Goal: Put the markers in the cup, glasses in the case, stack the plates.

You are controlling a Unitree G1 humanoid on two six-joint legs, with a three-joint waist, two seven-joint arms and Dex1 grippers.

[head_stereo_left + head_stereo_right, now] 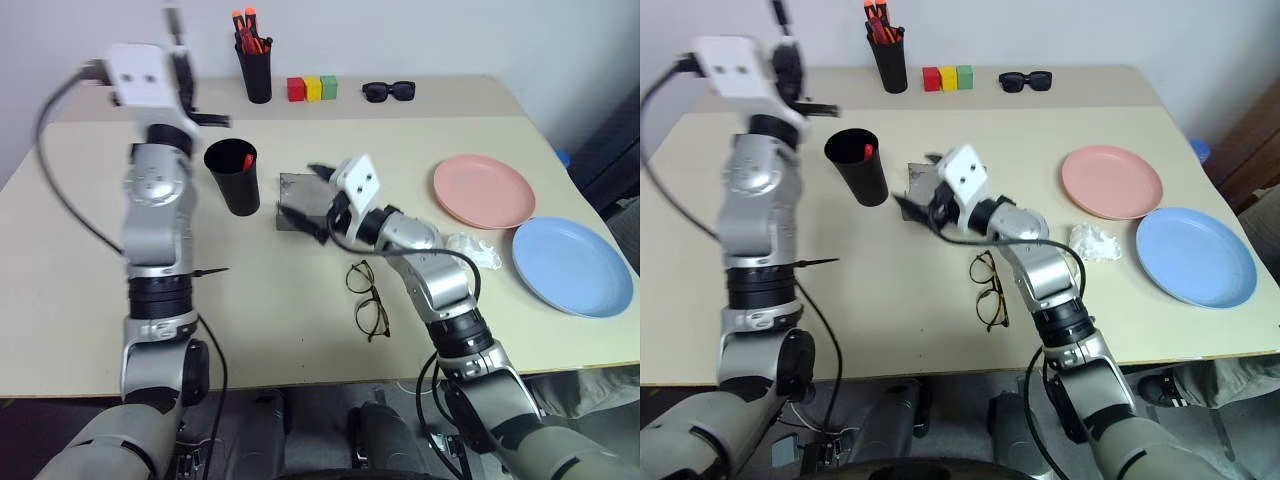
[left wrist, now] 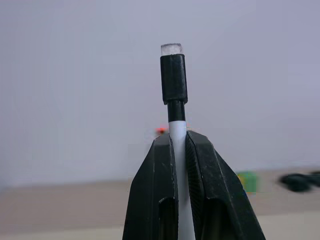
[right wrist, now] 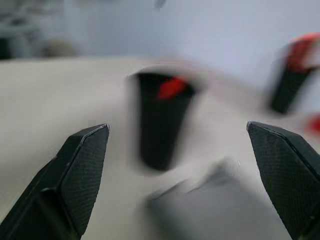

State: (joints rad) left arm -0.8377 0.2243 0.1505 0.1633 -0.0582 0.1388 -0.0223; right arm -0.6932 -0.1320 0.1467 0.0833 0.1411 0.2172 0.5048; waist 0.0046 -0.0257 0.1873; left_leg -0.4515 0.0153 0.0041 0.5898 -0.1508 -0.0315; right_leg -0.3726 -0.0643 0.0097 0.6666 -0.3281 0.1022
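While the left tool [image 2: 180,150] clamps the white marker [image 2: 174,80] upright above the counter [image 1: 80,280], the red-capped marker [image 1: 247,160] sits inside the cup [image 1: 232,180]. The right tool [image 3: 180,145] hangs spread wide over the case [image 1: 295,200], with the glasses [image 1: 368,298] lying nearby.

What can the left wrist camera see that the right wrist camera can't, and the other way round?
Left wrist view: the left gripper shut on the white marker with its black cap up, and the sunglasses.
Right wrist view: the open right gripper, the cup with a red-capped marker inside, and the grey case.
Both: the beige table.
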